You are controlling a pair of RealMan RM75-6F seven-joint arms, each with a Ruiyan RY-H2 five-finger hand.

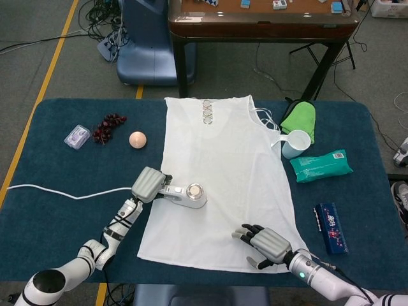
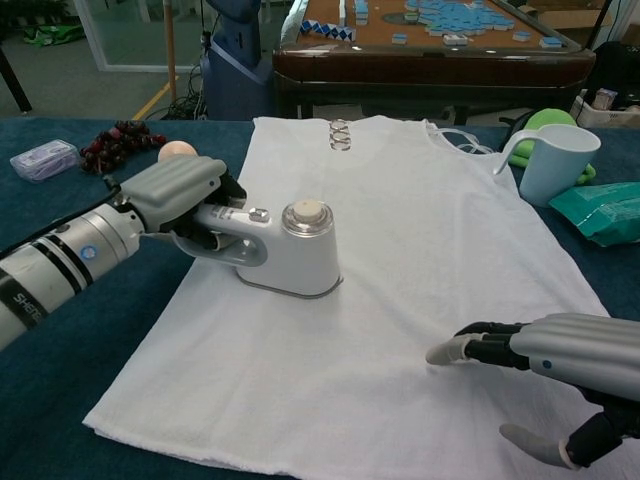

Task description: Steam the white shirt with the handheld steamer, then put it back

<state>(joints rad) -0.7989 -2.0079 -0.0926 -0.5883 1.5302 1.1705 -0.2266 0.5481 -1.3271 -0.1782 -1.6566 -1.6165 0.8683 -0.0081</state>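
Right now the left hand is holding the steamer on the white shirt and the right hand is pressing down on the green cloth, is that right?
Not quite. The left hand does hold the steamer on the white shirt, but the right hand is at the shirt's lower corner, as the head view shows. The green cloth lies untouched by the cup.

- A dark wooden table (image 1: 255,29) is standing beyond the blue-topped table (image 1: 57,217)
- A blue chair (image 1: 143,44) is sitting left of it
- Cables (image 1: 102,13) are lying on grey floor (image 1: 38,38) crossed by yellow lines (image 1: 54,67)
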